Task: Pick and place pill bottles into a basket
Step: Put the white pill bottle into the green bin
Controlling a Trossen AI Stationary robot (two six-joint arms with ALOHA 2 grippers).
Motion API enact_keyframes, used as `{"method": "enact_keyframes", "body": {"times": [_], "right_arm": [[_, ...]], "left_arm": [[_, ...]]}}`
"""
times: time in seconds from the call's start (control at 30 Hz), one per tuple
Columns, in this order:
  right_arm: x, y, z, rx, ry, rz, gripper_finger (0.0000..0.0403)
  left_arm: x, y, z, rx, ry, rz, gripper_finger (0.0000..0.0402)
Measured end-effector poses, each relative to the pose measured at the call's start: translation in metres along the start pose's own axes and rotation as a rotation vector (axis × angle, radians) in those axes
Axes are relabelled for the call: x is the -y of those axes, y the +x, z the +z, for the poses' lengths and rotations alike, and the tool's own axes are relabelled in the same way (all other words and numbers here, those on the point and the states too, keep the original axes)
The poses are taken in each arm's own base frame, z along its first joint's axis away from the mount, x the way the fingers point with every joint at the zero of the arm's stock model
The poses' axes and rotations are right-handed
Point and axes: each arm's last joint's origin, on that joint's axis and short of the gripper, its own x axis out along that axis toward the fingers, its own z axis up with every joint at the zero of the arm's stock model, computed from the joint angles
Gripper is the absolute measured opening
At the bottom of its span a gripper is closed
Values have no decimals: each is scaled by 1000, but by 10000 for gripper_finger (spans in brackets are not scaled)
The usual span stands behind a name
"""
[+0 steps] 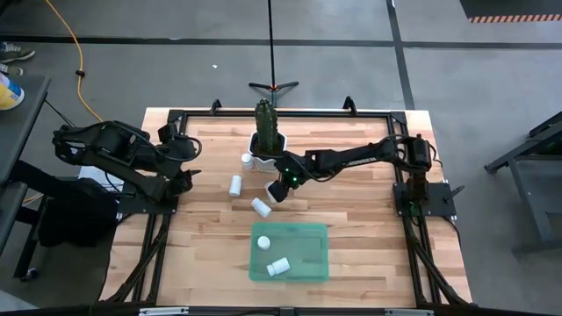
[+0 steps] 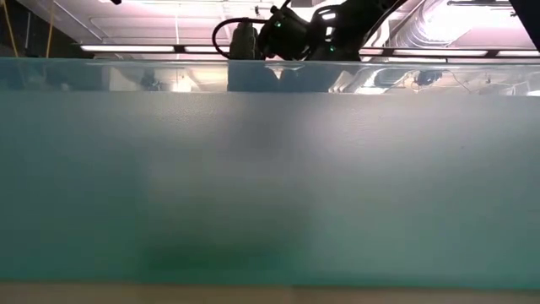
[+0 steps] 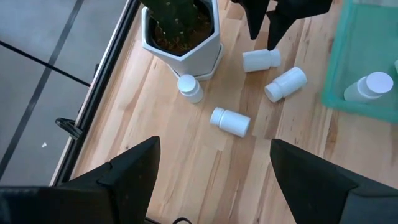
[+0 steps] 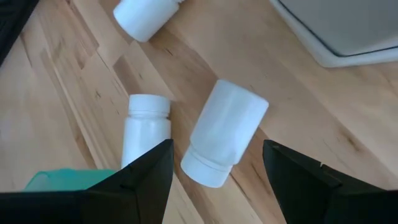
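Several white pill bottles lie on the wooden table: one upright by the pot (image 1: 247,159), one on its side (image 1: 235,184), another on its side (image 1: 261,206). A further bottle (image 4: 224,134) lies on its side between the fingers of my right gripper (image 4: 217,150), which is open and slants down over it (image 1: 276,191) without touching it. The green basket (image 1: 314,263) near the front edge holds two bottles (image 1: 263,242) (image 1: 278,266). My left gripper (image 3: 211,168) waits open, raised at the table's left side (image 1: 184,167).
A white hexagonal pot with a cactus (image 1: 267,140) stands just behind the bottles. The basket's translucent green wall (image 2: 270,186) fills the low view, with my right arm (image 2: 295,34) showing above it. Bare wood lies to the right of the basket.
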Motion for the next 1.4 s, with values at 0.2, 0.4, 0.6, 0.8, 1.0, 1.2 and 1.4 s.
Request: {"method": "enact_keyframes", "body": {"times": [0.2,0.4,0.6,0.8,1.0,1.2,1.4], "right_arm": [[3,10,-3,-31,9,8,237],[3,12,-2,-13,0,25,237],[10,25,-6,-39,66,-3,246],[14,34,-9,-65,129,-4,252],[14,33,-8,-68,111,11,256],[14,33,-8,-78,91,25,248],[14,33,-8,-94,64,42,221]], "left_arm": [[0,0,0,0,-11,0,337],[0,0,0,0,-15,0,337],[0,0,0,0,-15,0,337],[0,0,0,0,-15,0,337],[0,0,0,0,-15,0,337],[0,0,0,0,-15,0,337],[0,0,0,0,-15,1,337]]}}
